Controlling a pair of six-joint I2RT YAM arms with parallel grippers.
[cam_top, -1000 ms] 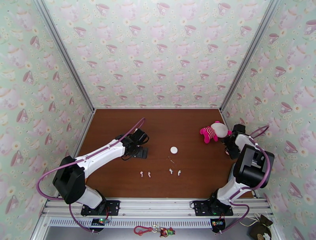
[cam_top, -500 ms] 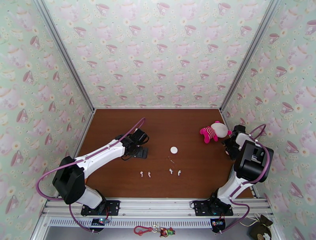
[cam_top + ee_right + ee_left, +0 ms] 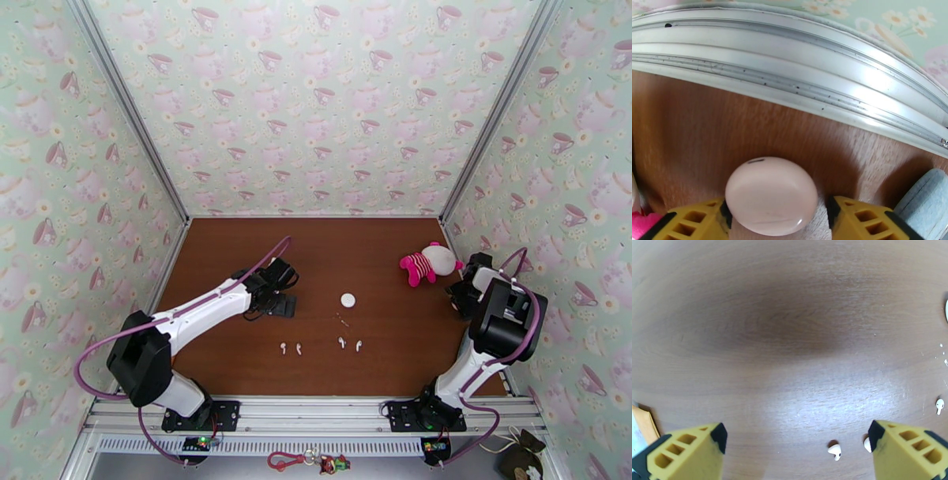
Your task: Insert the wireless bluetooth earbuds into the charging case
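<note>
The right gripper (image 3: 777, 206) sits part-open astride the round pink case (image 3: 771, 193), bottom centre of its wrist view, so squeeze evenly; earbuds (image 3: 341, 343) lie lower-middle overhead, left gripper (image 3: 796, 432) wide open.

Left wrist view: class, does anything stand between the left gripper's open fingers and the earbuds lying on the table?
Nothing visible does. The left gripper hangs open over bare table. The nearest earbud lies uncovered between its fingertips in this view, and a second earbud is partly hidden behind one finger.
</note>
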